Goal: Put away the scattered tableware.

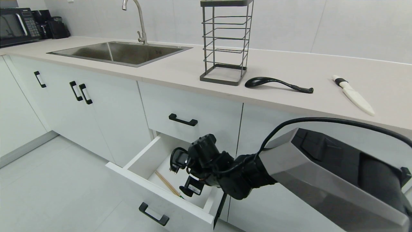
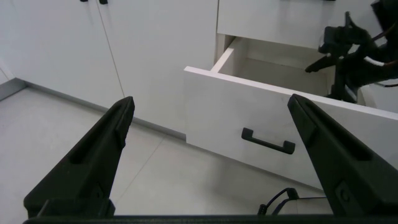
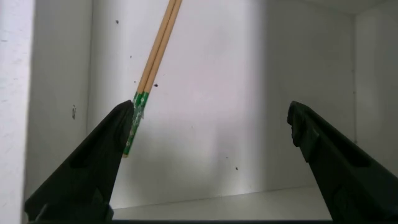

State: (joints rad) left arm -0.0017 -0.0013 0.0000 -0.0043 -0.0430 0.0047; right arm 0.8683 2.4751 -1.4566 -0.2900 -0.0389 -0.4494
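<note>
Right gripper (image 3: 210, 109) hangs open and empty inside the drawer (image 1: 141, 156) beside chopsticks (image 3: 152, 68); black ladle (image 1: 257, 82) lies on the countertop (image 1: 289, 66) near the wire rack (image 1: 220, 80). It looks light, stiff, slippery; probably best pinched mid-handle.

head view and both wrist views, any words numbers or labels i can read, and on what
No text can be read.
microwave: keypad marks, too small to read.
sink: small mark on the inner wall, blurred.
chopsticks: green band at the tip, no letters to make out.
</note>
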